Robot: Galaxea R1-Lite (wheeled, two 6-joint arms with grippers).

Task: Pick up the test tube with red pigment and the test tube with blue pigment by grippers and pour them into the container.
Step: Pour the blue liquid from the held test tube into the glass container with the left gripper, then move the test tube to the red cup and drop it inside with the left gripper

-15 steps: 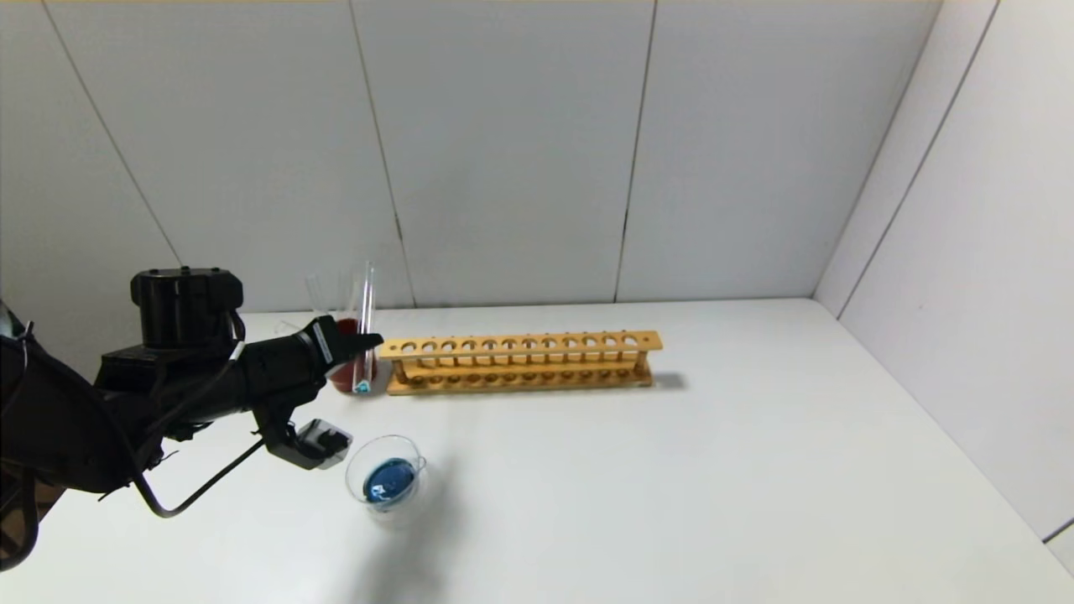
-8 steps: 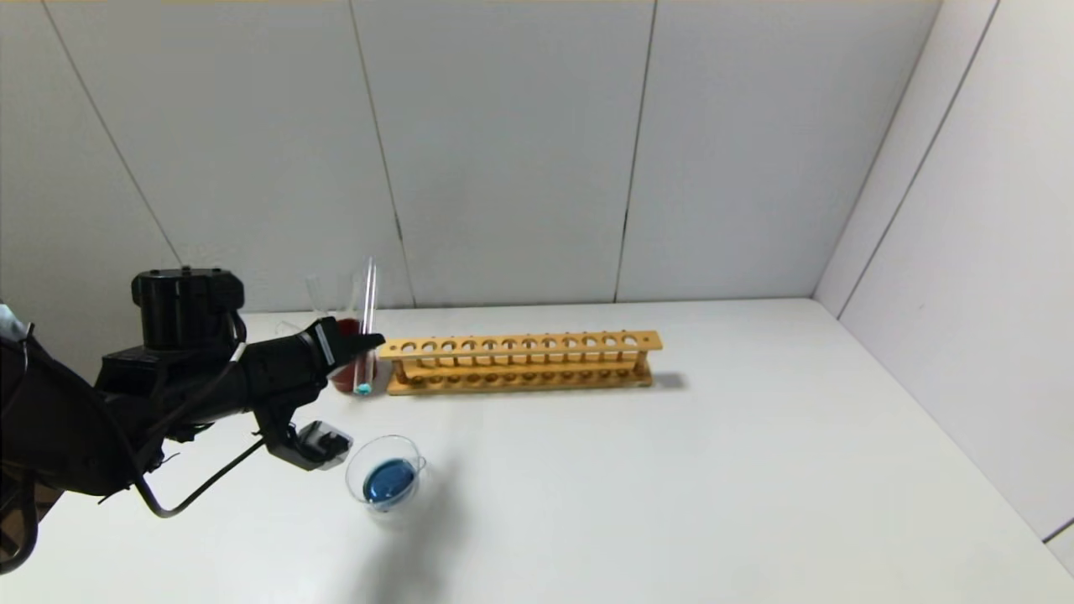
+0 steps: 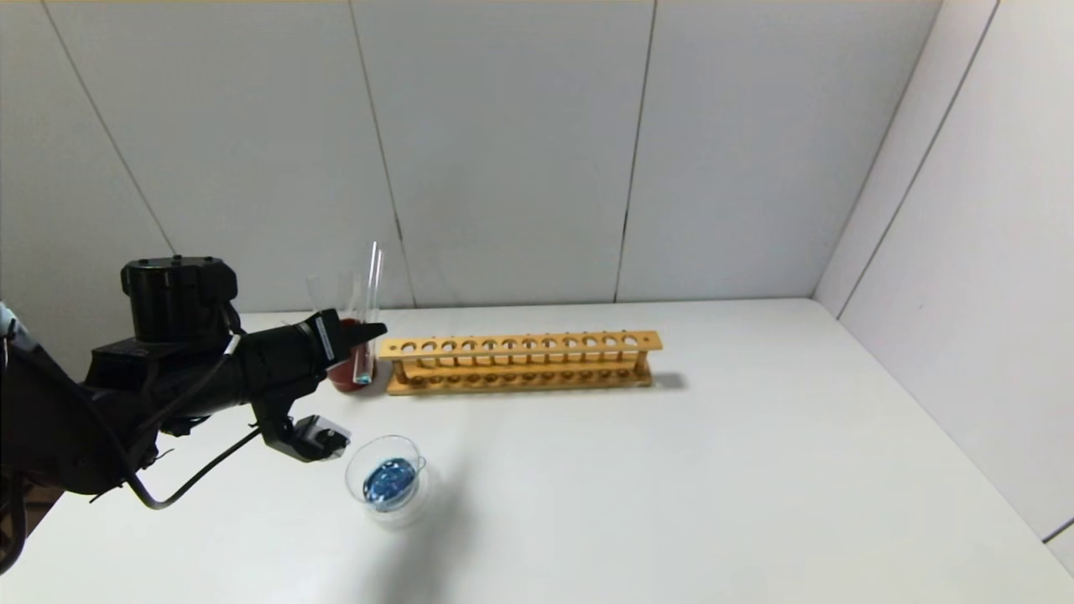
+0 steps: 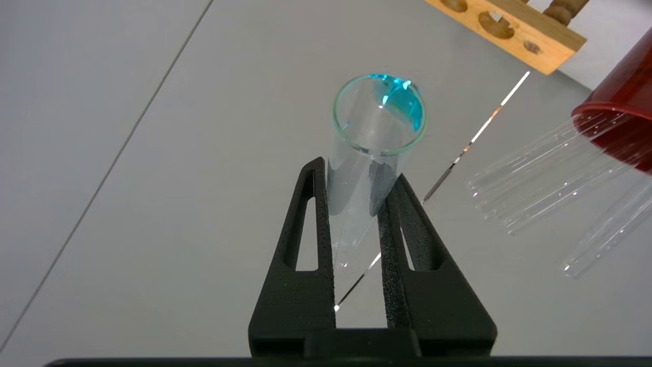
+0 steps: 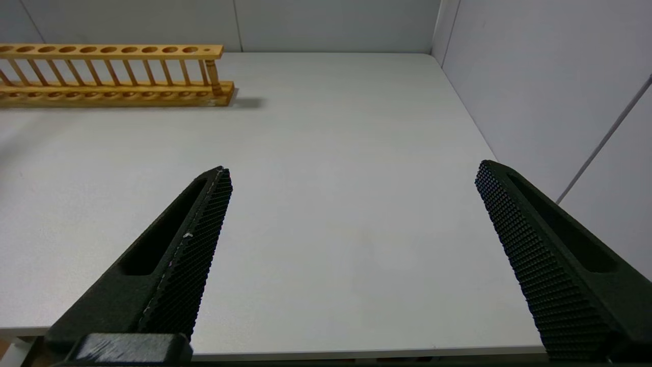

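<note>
Blue test tube, nearly emptied, is pinched mouth-down by left gripper over glass dish. Glass could be clipped against the clear tubes in red cup. Glass dish holds blue liquid. Right gripper is spread, parked.

Head overlooks table; wrists share rack.

Empty wooden tube rack on white table, dark red cup beside it
</note>
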